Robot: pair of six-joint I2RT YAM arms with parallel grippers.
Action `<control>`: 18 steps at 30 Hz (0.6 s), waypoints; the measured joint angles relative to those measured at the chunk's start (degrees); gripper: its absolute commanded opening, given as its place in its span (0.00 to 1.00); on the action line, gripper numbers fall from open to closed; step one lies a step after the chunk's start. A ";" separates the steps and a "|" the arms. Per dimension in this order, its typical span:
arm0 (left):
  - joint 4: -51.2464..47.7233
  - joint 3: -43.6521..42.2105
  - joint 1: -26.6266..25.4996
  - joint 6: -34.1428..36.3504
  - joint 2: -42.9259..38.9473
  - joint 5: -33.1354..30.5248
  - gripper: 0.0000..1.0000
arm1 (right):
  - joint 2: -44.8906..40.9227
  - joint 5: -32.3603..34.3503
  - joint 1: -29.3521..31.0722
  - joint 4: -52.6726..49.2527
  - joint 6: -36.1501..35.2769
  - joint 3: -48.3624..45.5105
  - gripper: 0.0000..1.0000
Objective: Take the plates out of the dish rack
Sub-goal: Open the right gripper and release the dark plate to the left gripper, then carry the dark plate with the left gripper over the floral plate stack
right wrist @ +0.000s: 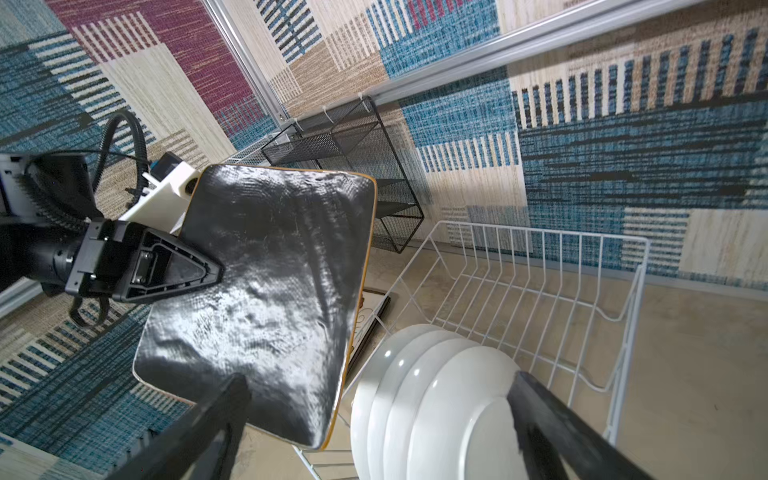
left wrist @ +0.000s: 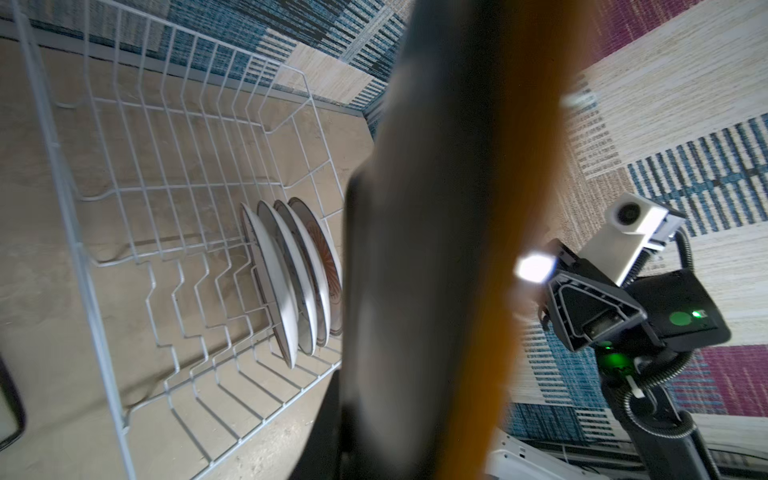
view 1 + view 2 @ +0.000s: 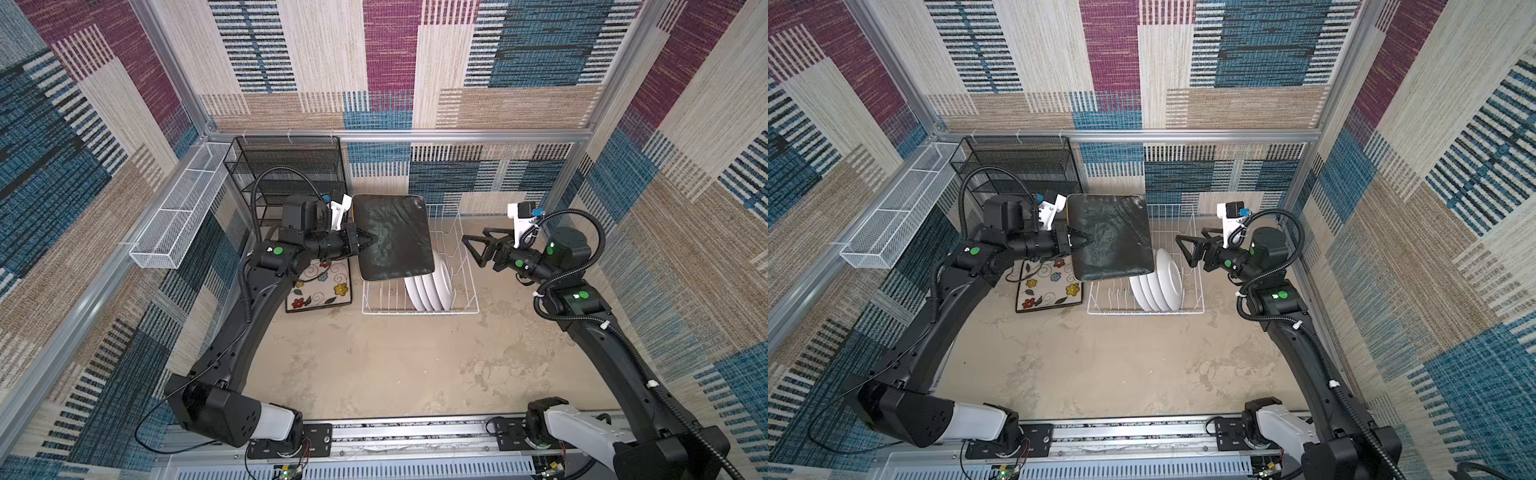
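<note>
My left gripper point(image 3: 368, 241) point(image 3: 1086, 241) is shut on the left edge of a square plate point(image 3: 395, 237) point(image 3: 1111, 237) point(image 1: 266, 291). It holds the plate in the air over the left end of the dish rack point(image 3: 465, 291) point(image 3: 1196, 291) point(image 2: 166, 166) point(image 1: 540, 270), black back up. In the left wrist view the plate's edge point(image 2: 436, 208) hides the jaws. Several round white plates point(image 3: 428, 286) point(image 3: 1158, 282) point(image 2: 291, 274) point(image 1: 436, 407) stand upright in the rack. My right gripper point(image 3: 473, 241) point(image 3: 1188, 241) point(image 1: 374, 428) hangs open and holds nothing, just right of them. A flowered square plate point(image 3: 320, 286) point(image 3: 1050, 286) lies face up left of the rack.
A black mesh shelf unit point(image 3: 291, 174) point(image 1: 353, 158) stands at the back left against the wall. A long white mesh basket point(image 3: 178, 220) hangs on the left wall. Bare tabletop point(image 3: 374, 365) stretches in front of the rack. Patterned walls close in three sides.
</note>
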 measured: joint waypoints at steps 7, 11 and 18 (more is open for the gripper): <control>-12.39 8.35 2.25 8.09 -0.46 -6.58 0.00 | -1.22 -0.39 1.62 -3.41 -7.67 -0.13 0.99; -18.58 11.50 4.11 11.28 -0.35 -10.08 0.00 | -1.49 -0.28 4.76 -4.26 -10.62 -0.26 0.99; -24.85 14.69 7.13 15.02 0.70 -16.37 0.00 | -0.09 2.40 11.43 -6.14 -12.72 -0.15 0.99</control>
